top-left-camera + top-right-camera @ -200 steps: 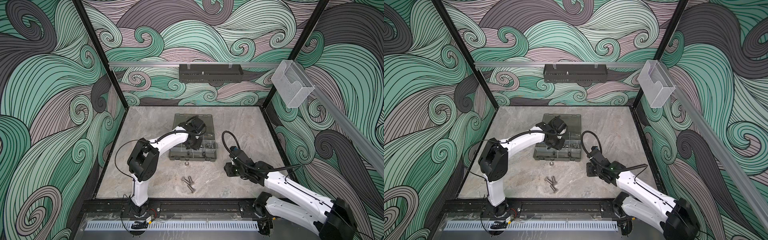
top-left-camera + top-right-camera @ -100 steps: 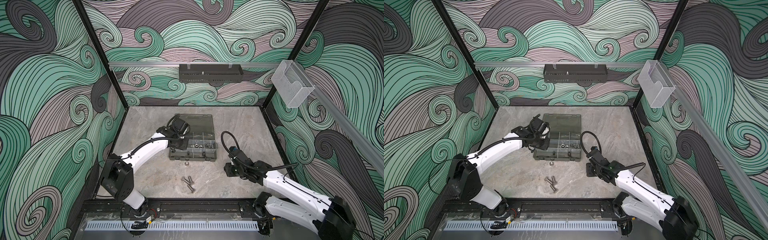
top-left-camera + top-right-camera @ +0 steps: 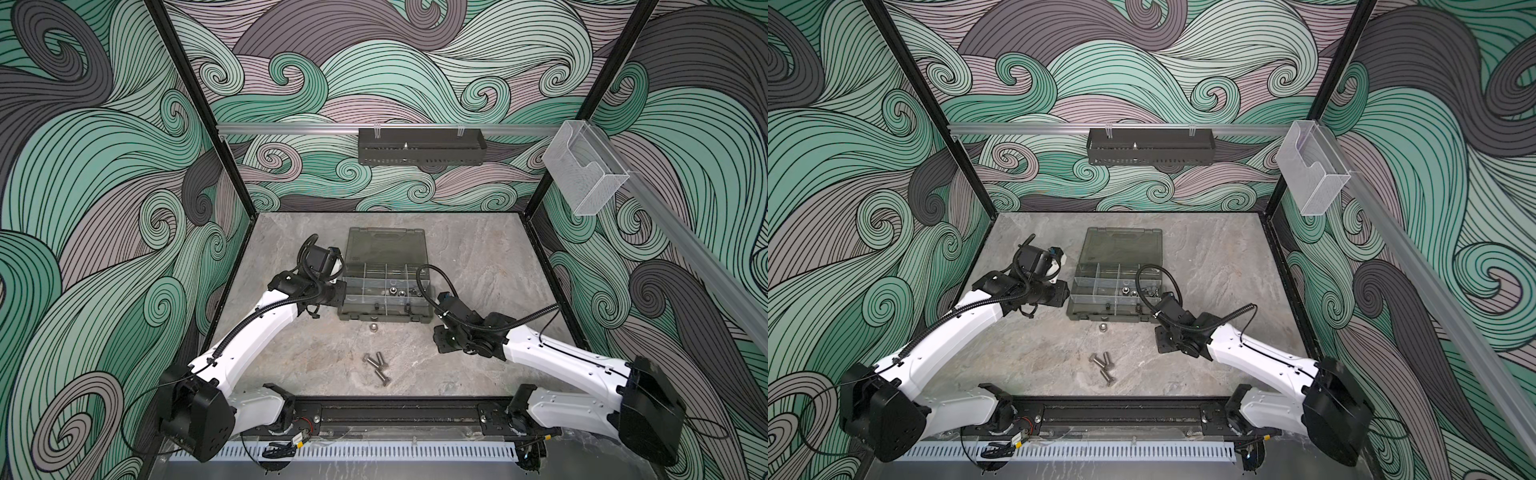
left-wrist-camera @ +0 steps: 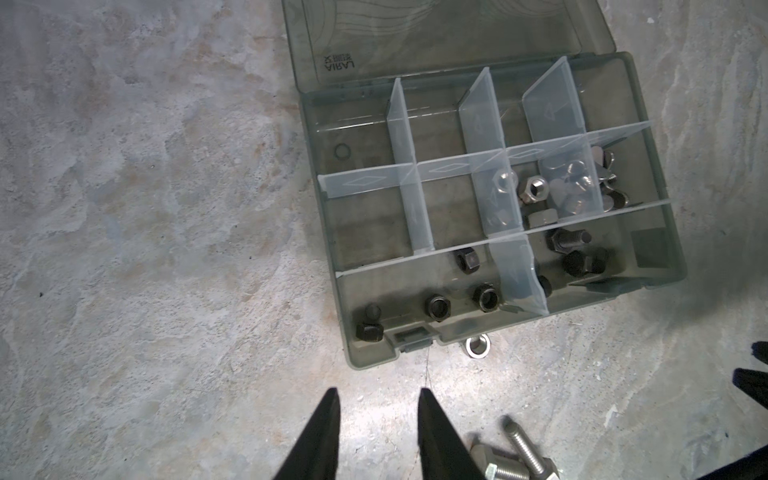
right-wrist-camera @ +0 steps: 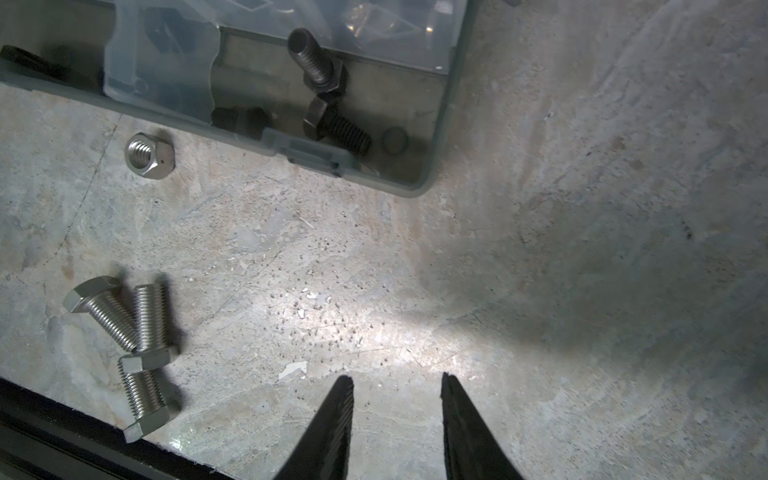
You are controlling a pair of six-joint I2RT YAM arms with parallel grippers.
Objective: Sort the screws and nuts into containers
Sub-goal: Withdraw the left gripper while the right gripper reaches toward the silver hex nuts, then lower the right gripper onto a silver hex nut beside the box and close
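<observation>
Over tabletop point(image 5: 540, 291), fingers point(image 4: 320, 436) point(image 5: 332, 428) part-open, seemingly empty

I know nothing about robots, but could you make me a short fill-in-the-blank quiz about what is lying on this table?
1. Loose on the table lie ____ silver screws.
2. The single silver nut lies ____ the organiser case, close to its front wall.
3. The case's lid is ____.
4. The right tool has its jaws apart and holds ____.

Missing words: three; outside; open; nothing.
</observation>
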